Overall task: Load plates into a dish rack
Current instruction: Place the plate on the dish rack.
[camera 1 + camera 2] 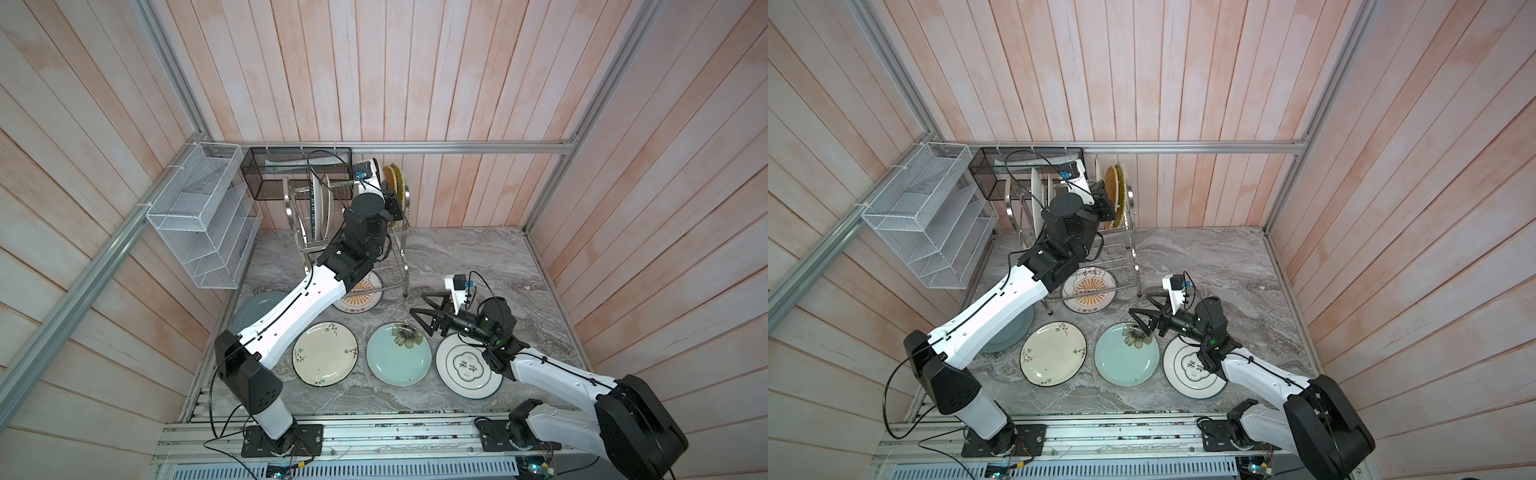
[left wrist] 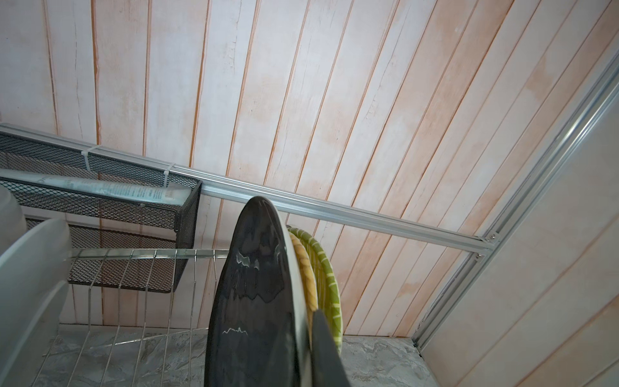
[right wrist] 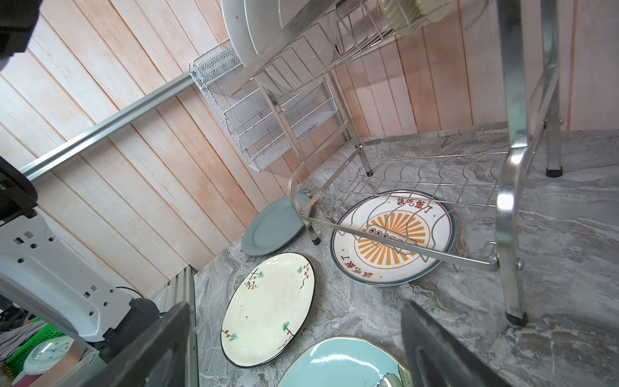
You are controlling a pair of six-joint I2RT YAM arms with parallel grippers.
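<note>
The black plate [image 2: 254, 295] was held upright at the upper tier of the dish rack [image 1: 401, 249]. Its rim was pinched between the closed fingers of the left gripper [image 1: 394, 206], just beside the woven plates [image 2: 308, 278]. The right gripper [image 1: 417, 302] was spread wide and empty, near the pale blue plate [image 1: 397, 359].

Walls: pinkish whitewashed planks [image 1: 415, 62] are enclosing the bay on three sides.
Frame: aluminium rails [image 1: 457, 146] are running along the back wall and up the corners.
Surface: a grey marbled tabletop [image 1: 478, 257] is catching soft, even light.
Storage: a white mesh shelf basket [image 1: 199, 224] and a black mesh box [image 1: 266, 183] are hanging on the rails.
</note>
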